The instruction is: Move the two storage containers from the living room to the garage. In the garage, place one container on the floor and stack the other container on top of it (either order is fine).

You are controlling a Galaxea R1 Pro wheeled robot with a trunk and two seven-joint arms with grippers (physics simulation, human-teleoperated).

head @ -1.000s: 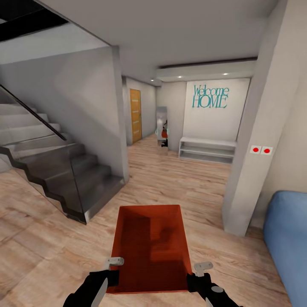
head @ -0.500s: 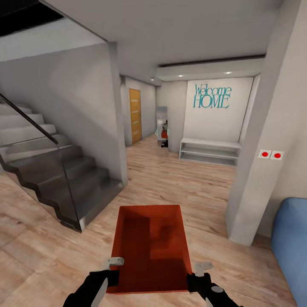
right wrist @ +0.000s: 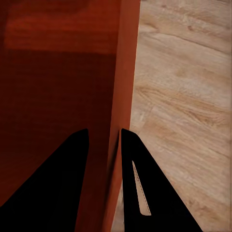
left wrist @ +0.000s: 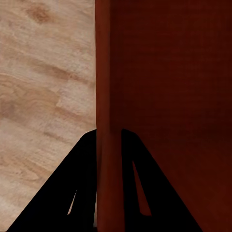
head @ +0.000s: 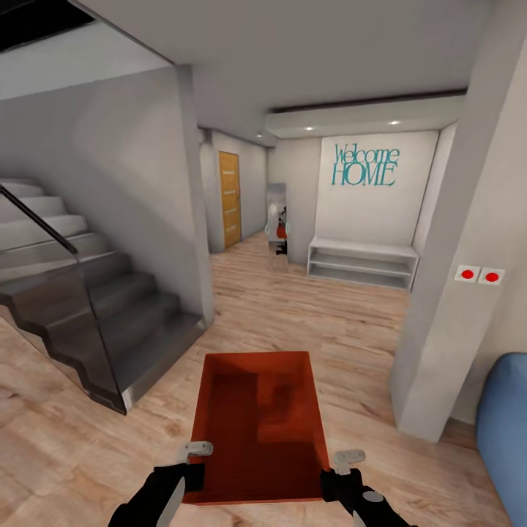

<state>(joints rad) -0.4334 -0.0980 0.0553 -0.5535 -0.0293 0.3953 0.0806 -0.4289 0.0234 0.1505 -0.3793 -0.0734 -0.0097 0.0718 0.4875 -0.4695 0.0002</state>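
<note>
both grippers (head: pixel 192 468) (head: pixel 344 472) clamped on storage container (head: pixel 260 424) walls

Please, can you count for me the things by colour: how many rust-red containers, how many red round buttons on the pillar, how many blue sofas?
Rust-red storage container: 1
Red round buttons: 2
Blue sofa: 1
Total: 4

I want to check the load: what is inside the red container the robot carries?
The storage container looks empty: bare red bottom and walls, shadows only. Its near inner corners are hidden by the rim.
</note>
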